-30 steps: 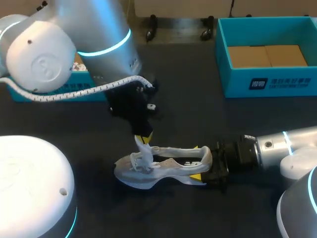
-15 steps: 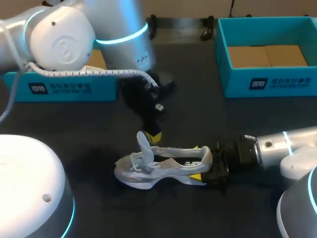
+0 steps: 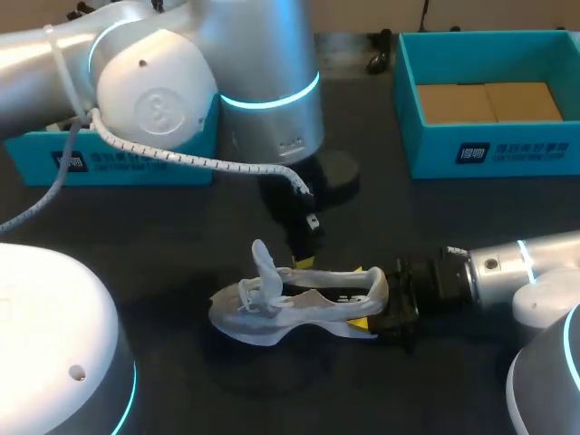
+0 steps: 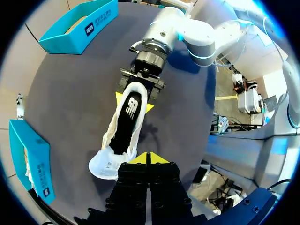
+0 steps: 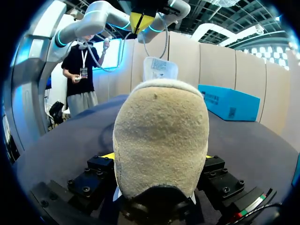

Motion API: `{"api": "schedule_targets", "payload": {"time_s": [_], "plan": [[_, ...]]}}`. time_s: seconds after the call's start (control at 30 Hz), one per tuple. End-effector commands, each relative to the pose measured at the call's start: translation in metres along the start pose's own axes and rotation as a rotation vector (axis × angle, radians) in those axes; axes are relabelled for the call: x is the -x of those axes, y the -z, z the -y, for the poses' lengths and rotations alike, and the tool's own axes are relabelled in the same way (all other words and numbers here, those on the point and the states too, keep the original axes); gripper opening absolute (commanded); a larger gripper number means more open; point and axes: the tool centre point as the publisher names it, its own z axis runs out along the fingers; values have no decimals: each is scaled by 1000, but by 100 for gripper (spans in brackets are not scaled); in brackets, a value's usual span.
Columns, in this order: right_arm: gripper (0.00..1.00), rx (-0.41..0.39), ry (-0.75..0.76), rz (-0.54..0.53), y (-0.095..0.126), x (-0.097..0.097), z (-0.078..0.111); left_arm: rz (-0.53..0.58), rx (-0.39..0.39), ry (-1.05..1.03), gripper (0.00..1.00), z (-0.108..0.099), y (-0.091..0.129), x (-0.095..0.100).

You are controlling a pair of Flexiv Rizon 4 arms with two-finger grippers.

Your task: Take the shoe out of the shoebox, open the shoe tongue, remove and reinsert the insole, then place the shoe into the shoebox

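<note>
Our left gripper (image 4: 147, 158) has its yellow tips pressed together with nothing in them, and it hangs just above the shoe (image 3: 272, 313), over the mouth. Our right gripper (image 3: 364, 296) is clamped on the heel, one finger on each side, pinning the shoe sole-down on the table (image 3: 136, 227).

The tongue (image 3: 264, 261) stands up and away from the opening, and in the left wrist view the dark insole (image 4: 127, 117) lies flat inside. So we reckon the tongue step is done and pulling the insole is the one in hand. For that the left fingers need to spread, drop into the opening and pinch an edge of the insole, probably toward the heel where the mouth is widest. The right arm just needs to hold firm so the shoe doesn't lift with it.

Room-wise it looks fine. The shoe sits mid-table with bare surface all around it. The shoebox (image 3: 489, 154) is well apart at the far right, and a second teal box (image 3: 118, 163) sits far left, partly behind our left arm. The tight spots are the upright tongue beside the left fingers and the right gripper at the heel, so the insole should probably come out upward.
</note>
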Motion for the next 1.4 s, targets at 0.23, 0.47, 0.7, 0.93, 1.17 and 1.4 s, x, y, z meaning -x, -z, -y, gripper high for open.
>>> {"api": "schedule_targets", "payload": {"time_s": [0.23, 0.47, 0.7, 0.93, 1.17, 1.4], "plan": [[0, -4, -1, -1, -3, 1, 3, -22, -38, -120, 0, 18, -30, 32], [0, -4, -1, -1, -3, 1, 3, -12, 6, -119, 0, 25, -37, 34], [0, -4, -1, -1, -3, 1, 3, -12, 6, -119, 0, 25, -37, 34], [0, -4, -1, -1, -3, 1, 3, -23, 20, -254, 0, 48, -73, 54], [0, -4, -1, -1, -3, 1, 3, -49, 22, -380, 0, 52, -91, 57], [0, -4, -1, -1, -3, 1, 3, -62, 82, -528, 0, 51, -99, 51]]}}
